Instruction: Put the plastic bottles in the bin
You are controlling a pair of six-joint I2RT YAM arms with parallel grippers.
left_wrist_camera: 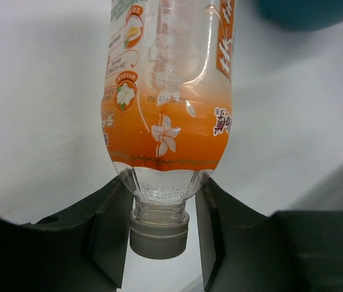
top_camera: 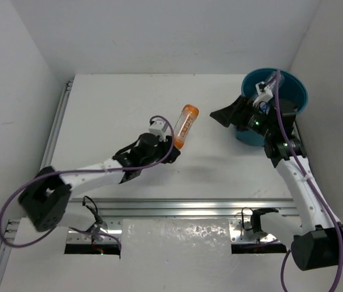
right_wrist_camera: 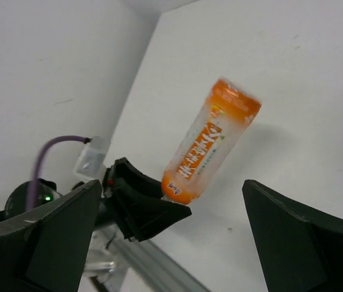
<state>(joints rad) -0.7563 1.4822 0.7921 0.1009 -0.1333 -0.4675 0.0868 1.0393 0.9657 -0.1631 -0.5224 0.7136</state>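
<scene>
An orange-labelled plastic bottle (top_camera: 185, 126) with a pale cap is held off the table near its middle, base pointing up and away. My left gripper (top_camera: 173, 143) is shut on its neck, and in the left wrist view the fingers (left_wrist_camera: 109, 234) press both sides of the neck just above the cap, on the bottle (left_wrist_camera: 165, 109). The teal bin (top_camera: 299, 91) stands at the far right corner. My right gripper (top_camera: 223, 115) is open and empty just left of the bin, facing the bottle (right_wrist_camera: 211, 146). Another clear bottle shows in the bin.
White walls close in on the left, back and right of the table. An aluminium rail (top_camera: 190, 207) runs along the near edge. The bin's edge shows at the top of the left wrist view (left_wrist_camera: 305, 12). A purple cable (top_camera: 275, 91) hangs over the bin.
</scene>
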